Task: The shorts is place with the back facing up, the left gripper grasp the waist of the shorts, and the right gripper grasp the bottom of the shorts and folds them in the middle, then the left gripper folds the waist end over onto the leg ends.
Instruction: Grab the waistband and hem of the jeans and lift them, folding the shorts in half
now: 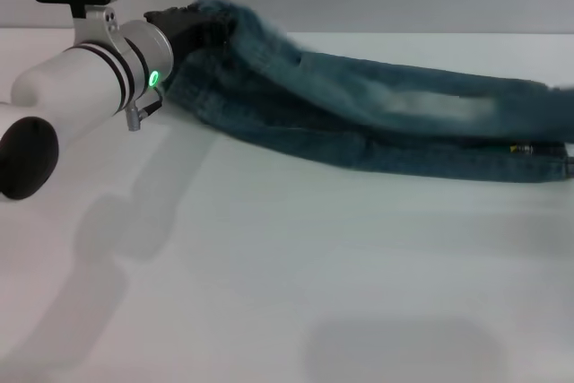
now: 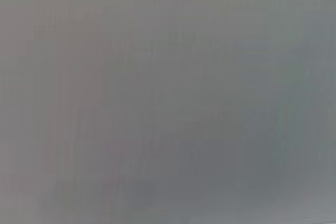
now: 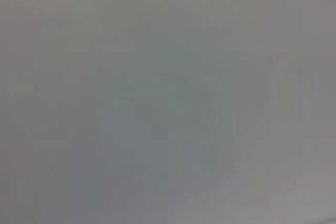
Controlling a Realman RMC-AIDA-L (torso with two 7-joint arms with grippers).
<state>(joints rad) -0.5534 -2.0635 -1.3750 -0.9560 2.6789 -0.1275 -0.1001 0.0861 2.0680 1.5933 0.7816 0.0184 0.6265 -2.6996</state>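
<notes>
My left fingers (image 1: 193, 24) are buried in the bunched waist end of the denim shorts (image 1: 359, 109), closed on the fabric as far as the head view shows: the dark tips vanish into a raised hump of cloth, which is lifted a little off the white surface (image 1: 287, 266) there. (The exact gap between the tips is hidden by the folds.)

Out from that grip, the shorts trail away toward my right as a long, narrow band, already doubled lengthwise so that one leg lies over the other. A faded, pale patch sits partway along the upper layer, and the upper leg end is held up off the surface at the far end from my fingers, running to the picture's edge.

Behind the fingers comes my left wrist, white with dark rings and a small green light, then the thick white forearm reaching back toward my body, with its shadow on the surface beneath.

My right fingers do not show in the head view, and both wrist views give only a featureless grey, so I cannot tell where they are or how they stand.
</notes>
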